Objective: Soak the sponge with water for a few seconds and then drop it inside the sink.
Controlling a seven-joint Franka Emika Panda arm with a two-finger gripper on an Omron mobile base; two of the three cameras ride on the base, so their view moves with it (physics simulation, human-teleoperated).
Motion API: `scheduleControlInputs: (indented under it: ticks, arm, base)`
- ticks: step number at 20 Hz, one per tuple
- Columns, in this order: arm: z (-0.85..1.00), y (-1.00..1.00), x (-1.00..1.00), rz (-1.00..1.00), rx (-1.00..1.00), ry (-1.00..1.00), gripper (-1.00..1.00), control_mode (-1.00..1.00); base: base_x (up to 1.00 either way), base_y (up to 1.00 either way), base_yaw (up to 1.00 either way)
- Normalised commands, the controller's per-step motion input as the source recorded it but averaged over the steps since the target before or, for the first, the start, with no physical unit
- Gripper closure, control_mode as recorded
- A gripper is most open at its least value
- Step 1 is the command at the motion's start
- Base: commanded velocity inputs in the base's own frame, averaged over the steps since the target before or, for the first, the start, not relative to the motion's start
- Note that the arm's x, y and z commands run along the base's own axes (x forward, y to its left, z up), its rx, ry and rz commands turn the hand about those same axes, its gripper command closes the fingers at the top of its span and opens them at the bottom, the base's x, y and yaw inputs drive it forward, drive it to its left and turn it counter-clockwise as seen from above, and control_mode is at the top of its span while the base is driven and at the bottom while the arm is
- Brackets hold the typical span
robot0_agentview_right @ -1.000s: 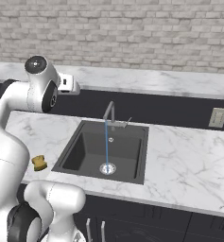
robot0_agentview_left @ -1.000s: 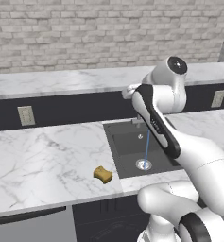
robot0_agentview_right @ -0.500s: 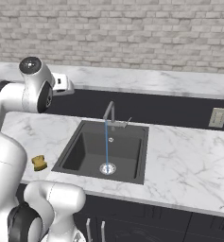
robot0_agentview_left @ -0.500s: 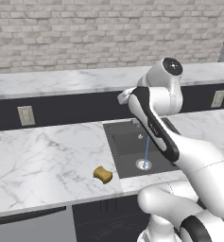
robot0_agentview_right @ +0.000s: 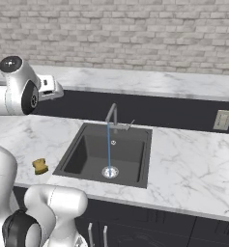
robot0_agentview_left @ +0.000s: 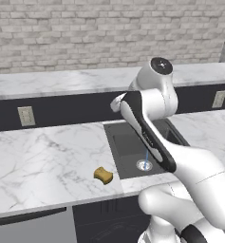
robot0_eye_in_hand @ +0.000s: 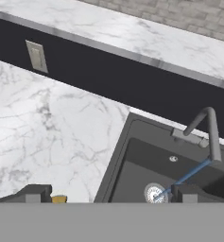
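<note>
— What lay nearest the base?

— The small mustard-yellow block of sponge (robot0_agentview_left: 103,174) sat flat on the white marble counter (robot0_agentview_left: 42,161), near the front edge and just left of the basin, apart from it. In the right base view the same sponge (robot0_agentview_right: 40,166) rested beside the sink's left rim. Nothing was touching it.

— And the pincer?

— The two-finger gripper (robot0_eye_in_hand: 108,194) stood wide, holding nothing. In the hand view one dark fingertip (robot0_eye_in_hand: 33,193) rose over the marble, with a sliver of the sponge (robot0_eye_in_hand: 59,199) right beside it, while the other tip rose over the basin by the drain. So the hand hung high, looking down across counter and sink.

— What about the sink?

— The dark grey rectangular recessed sink (robot0_agentview_right: 79,164) had a round silver drain (robot0_agentview_right: 109,171) in its floor. A thin, straight, light-blue stream of water (robot0_agentview_right: 108,147) ran from the thin grey gooseneck faucet (robot0_agentview_right: 113,116) at the back rim down onto that drain.

— And farther back?

— A black backsplash carrying a pale wall outlet (robot0_agentview_left: 25,116), then a raised marble ledge, and behind it a light brick wall (robot0_agentview_left: 76,28).
</note>
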Motion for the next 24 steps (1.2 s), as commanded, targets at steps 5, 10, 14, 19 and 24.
scheduleControlInputs:
  ticks: [5,10,14,19,24]
  arm:
    - [-0.01,0.16,-0.39,0.00,0.00,0.08,-1.00,-1.00]
    - [-0.19,0.15,-0.25,0.00,0.00,0.13,-1.00,-1.00]
    - [-0.47,0.07,-0.19,0.00,0.00,0.10,-1.00,-1.00]
    - [-0.69,0.00,-0.05,0.00,0.00,0.05,-1.00,-1.00]
    - [-0.63,0.03,-0.08,0.00,0.00,0.04,-1.00,-1.00]
  base:
    - [0.00,0.00,0.00]
    - [0.00,0.00,0.00]
    - [0.00,0.00,0.00]
    - [0.00,0.00,0.00]
    - [0.00,0.00,0.00]
